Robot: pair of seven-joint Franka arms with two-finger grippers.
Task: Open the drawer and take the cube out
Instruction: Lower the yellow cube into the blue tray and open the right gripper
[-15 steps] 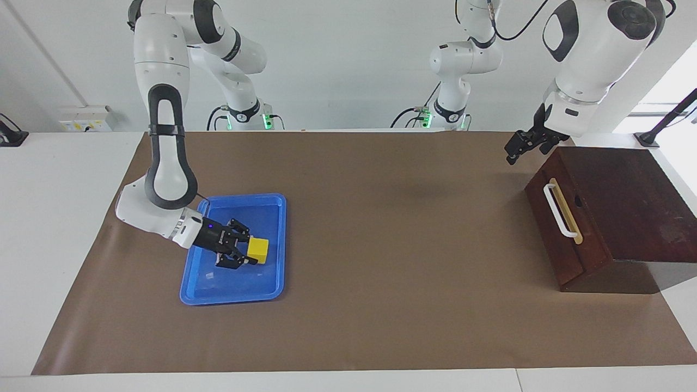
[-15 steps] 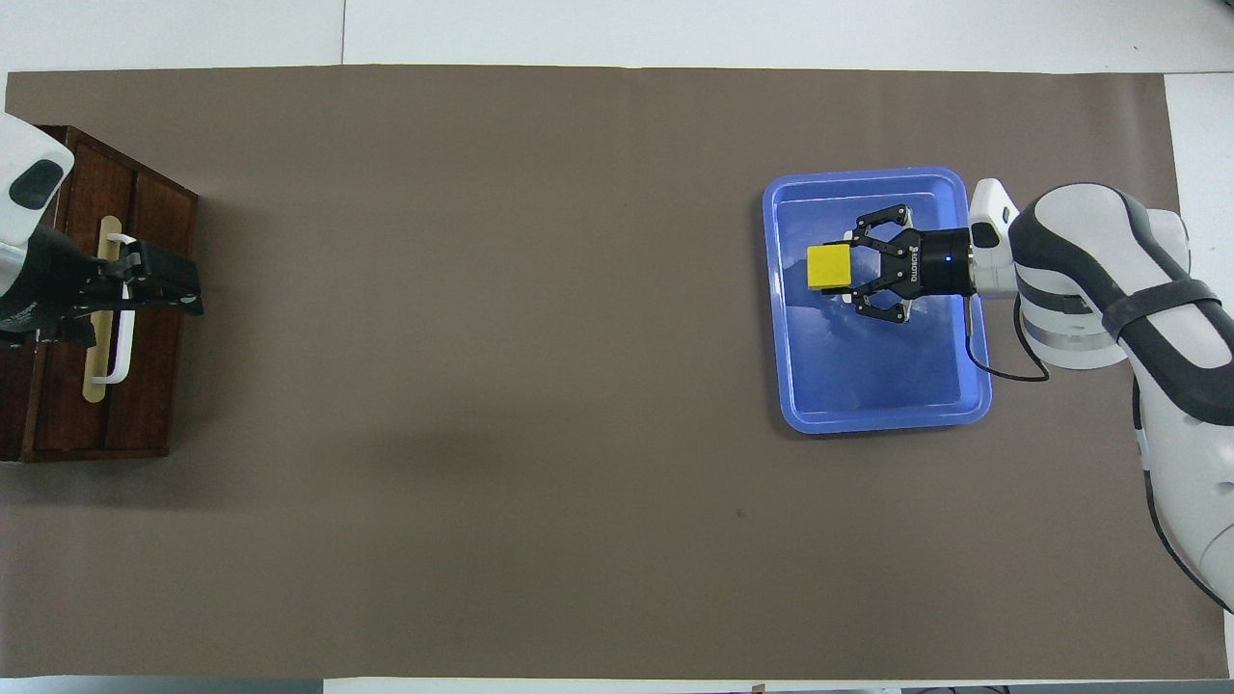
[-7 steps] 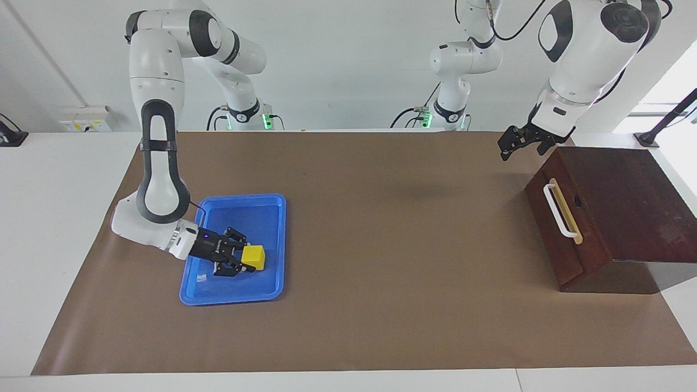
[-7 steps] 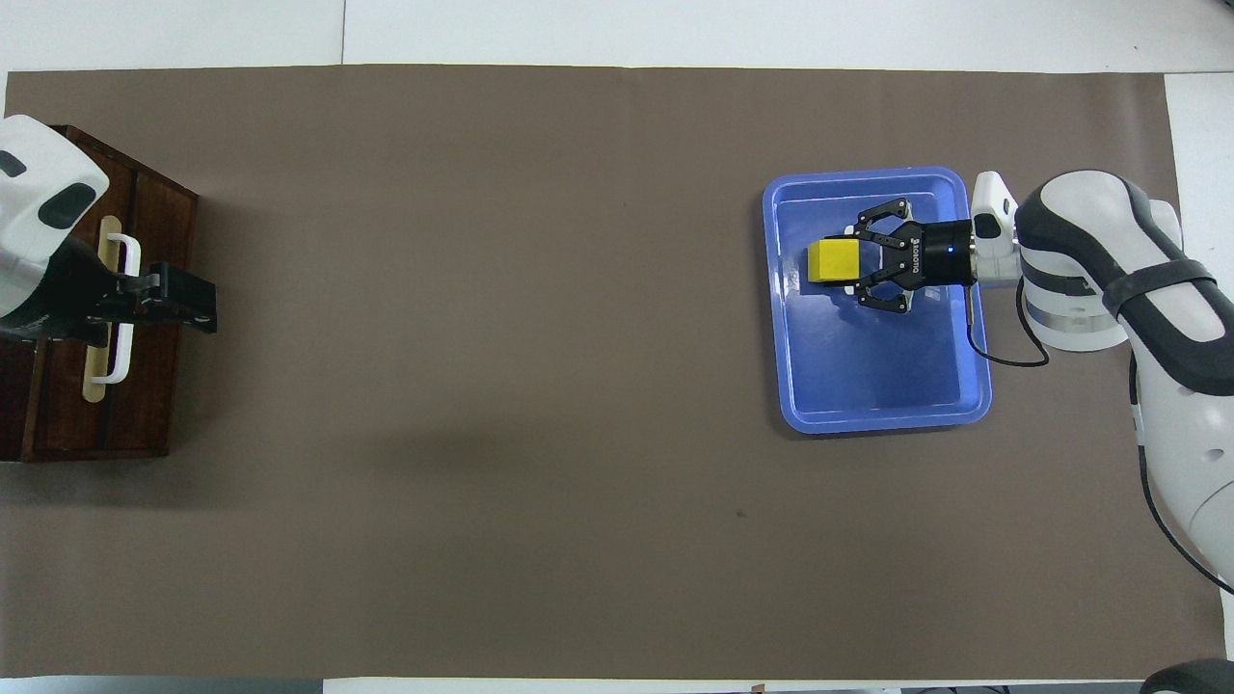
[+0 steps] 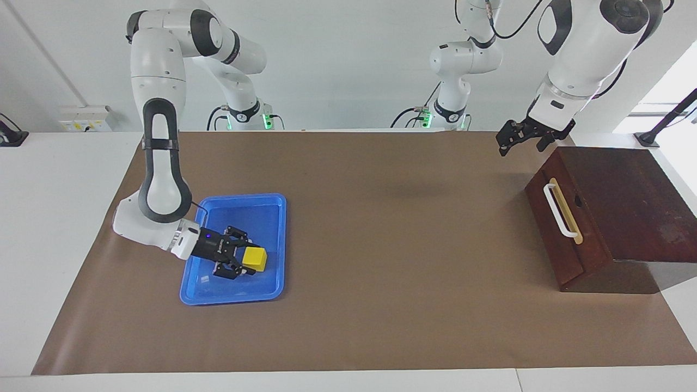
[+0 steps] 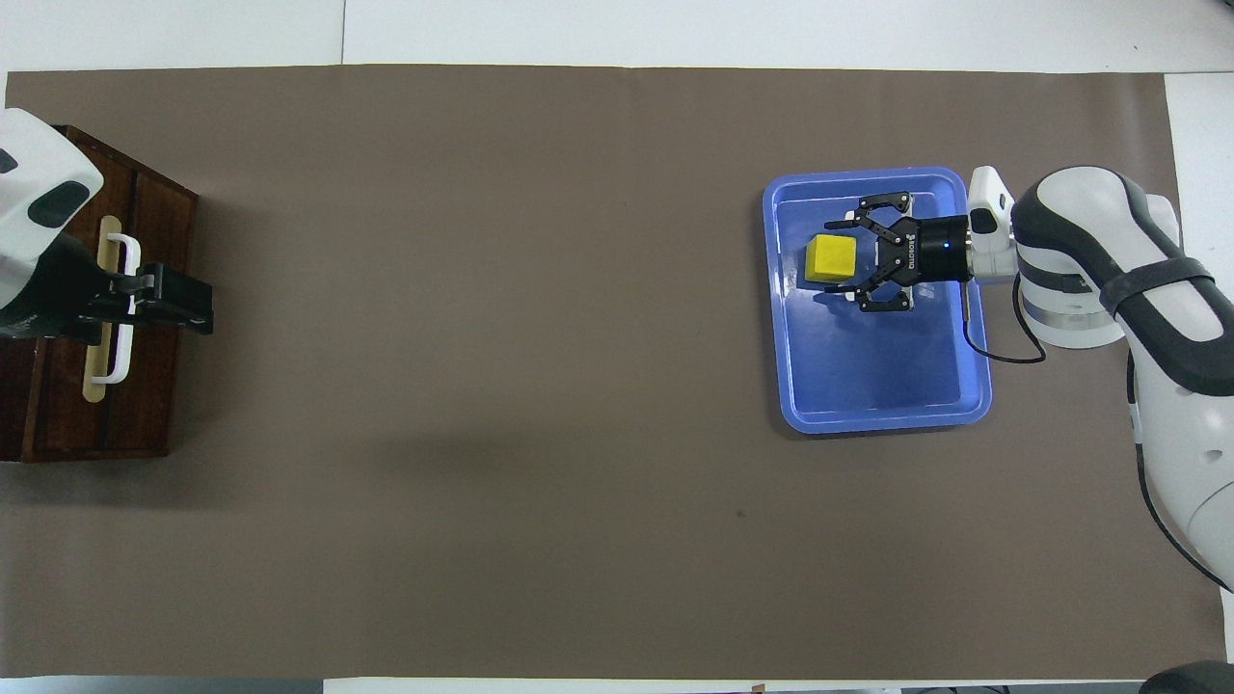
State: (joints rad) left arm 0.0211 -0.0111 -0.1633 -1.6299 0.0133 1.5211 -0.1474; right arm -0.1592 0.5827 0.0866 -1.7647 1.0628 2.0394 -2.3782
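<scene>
Yellow cube [image 5: 255, 258] in blue tray [image 5: 272, 209] — dark drawer [image 5: 563, 228] shut.

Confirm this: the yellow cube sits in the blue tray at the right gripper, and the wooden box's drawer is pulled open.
Wrong on the drawer: the facing view shows it closed, flush with the wooden box. The yellow cube does sit in the blue tray at the right gripper.

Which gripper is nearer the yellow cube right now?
Right. The right gripper is low in the blue tray, right beside the cube. The left gripper hangs over the brown mat by the drawer, at the left arm's end of the table.
</scene>
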